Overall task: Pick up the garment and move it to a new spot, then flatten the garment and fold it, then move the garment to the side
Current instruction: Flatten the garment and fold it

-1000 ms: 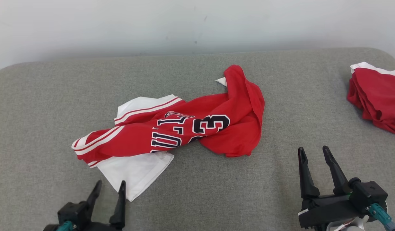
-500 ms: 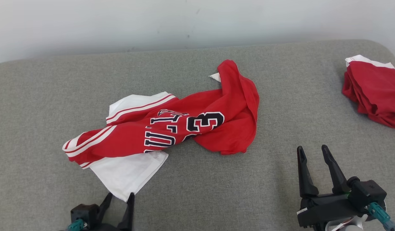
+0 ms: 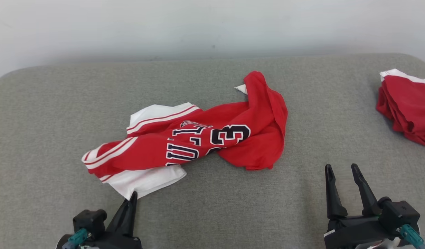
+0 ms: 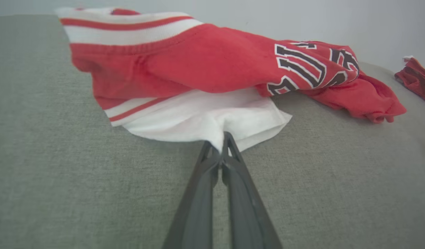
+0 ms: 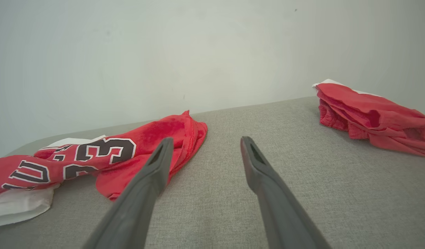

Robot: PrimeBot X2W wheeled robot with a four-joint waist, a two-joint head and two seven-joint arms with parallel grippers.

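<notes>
The garment [image 3: 153, 152], red and crumpled near the middle of the grey pad [image 3: 43, 103], is pinched at its near white corner [image 4: 229, 119] by the left gripper [image 4: 223, 140], jaws clamped together on the cloth. This is judged a hold on a loose edge for lifting it to a new spot. The right gripper [image 3: 341, 167] is seen spread and empty over bare pad to the garment's right, apart from it, presumably in reserve for flattening. The lettering [image 3: 198, 141] is partly lost in folds, the depth of cloth between the jaws is hidden, and a second red pile [image 3: 406, 107] is cut off at the right edge.
</notes>
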